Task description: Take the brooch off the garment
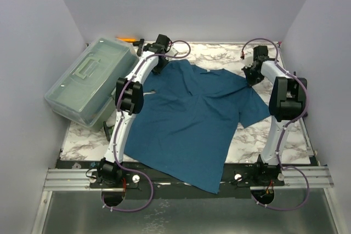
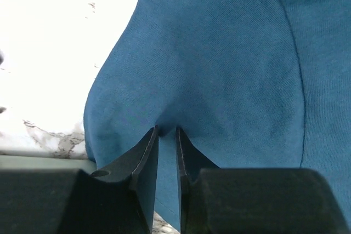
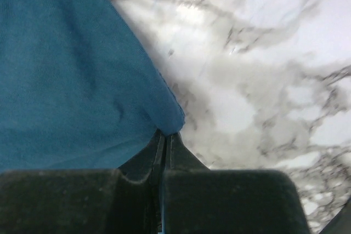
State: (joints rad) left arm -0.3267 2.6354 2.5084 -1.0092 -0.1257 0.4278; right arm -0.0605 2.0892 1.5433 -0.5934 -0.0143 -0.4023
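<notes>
The garment (image 1: 192,119) is a dark teal T-shirt spread over the marble table (image 1: 219,53). My left gripper (image 1: 158,66) is at its far left corner and is shut on a fold of the cloth; in the left wrist view the gripper (image 2: 167,130) has blue cloth (image 2: 219,53) pinched between its fingers. My right gripper (image 1: 249,76) is at the far right edge of the shirt; in the right wrist view the gripper (image 3: 166,134) is shut on the cloth's edge (image 3: 66,80). The brooch does not show in any view.
A clear plastic box (image 1: 90,83) with a lid sits tilted at the left of the table. An orange-handled tool (image 1: 127,39) lies behind it by the back wall. Walls close in the left, back and right sides. Bare marble (image 3: 247,80) shows right of the shirt.
</notes>
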